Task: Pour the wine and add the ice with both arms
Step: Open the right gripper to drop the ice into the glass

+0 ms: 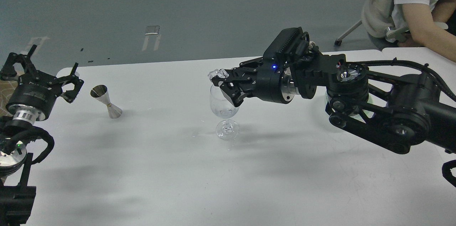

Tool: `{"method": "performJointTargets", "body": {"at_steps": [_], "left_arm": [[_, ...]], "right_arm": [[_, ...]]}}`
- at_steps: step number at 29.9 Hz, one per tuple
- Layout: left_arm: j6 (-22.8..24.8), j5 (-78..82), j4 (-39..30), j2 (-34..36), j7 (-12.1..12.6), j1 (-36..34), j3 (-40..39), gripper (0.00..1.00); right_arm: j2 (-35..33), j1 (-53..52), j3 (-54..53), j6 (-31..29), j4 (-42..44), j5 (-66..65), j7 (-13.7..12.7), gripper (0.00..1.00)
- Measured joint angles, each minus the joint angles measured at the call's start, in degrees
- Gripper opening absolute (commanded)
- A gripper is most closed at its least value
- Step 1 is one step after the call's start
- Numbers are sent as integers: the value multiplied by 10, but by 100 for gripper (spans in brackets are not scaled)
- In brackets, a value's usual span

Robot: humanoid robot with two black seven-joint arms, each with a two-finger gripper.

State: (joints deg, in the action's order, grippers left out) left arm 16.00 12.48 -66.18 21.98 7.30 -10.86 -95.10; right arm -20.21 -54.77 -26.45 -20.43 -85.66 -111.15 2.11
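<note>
Pretty even overhead light here, my arms drop soft blurry shadows on the white bench. Picture's sharp, slightly washed out, no real glare.

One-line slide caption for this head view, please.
Right end effector holds an ice cube over the wine glass; left end effector open beside a steel jigger.

White table with upright wine glass and steel jigger.
</note>
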Motion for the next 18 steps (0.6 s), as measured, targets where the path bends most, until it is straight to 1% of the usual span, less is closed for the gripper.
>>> {"method": "performJointTargets", "body": {"at_steps": [2, 3, 5, 7, 8, 10, 11, 12, 13, 14, 18], "left_arm": [[0, 0, 0, 0, 0, 0, 0, 98], [0, 0, 0, 0, 0, 0, 0, 98], [0, 0, 0, 1, 0, 0, 0, 98], [0, 0, 0, 1, 0, 0, -1, 98], [0, 0, 0, 1, 0, 0, -1, 98], [0, 0, 0, 2, 0, 0, -1, 98], [0, 0, 0, 1, 0, -1, -1, 98], [0, 0, 0, 1, 0, -1, -1, 98], [0, 0, 0, 1, 0, -1, -1, 98], [0, 0, 0, 1, 0, -1, -1, 98], [0, 0, 0, 1, 0, -1, -1, 98]], "right_arm": [[0, -1, 0, 0, -1, 0, 1, 14], [0, -2, 0, 0, -3, 0, 1, 7], [-1, -3, 0, 0, -3, -2, 1, 6], [0, -3, 1, 0, -1, -4, 1, 9], [0, -2, 1, 0, -1, -4, 1, 20], [0, -1, 1, 0, 0, -4, 1, 31], [0, -1, 2, 0, 0, -4, 1, 43], [0, 0, 2, 0, 0, -4, 1, 65], [0, 0, 2, 0, 1, -4, 1, 78], [1, 0, 2, 0, 1, -4, 1, 98], [4, 1, 1, 0, 4, -1, 0, 99]]}}
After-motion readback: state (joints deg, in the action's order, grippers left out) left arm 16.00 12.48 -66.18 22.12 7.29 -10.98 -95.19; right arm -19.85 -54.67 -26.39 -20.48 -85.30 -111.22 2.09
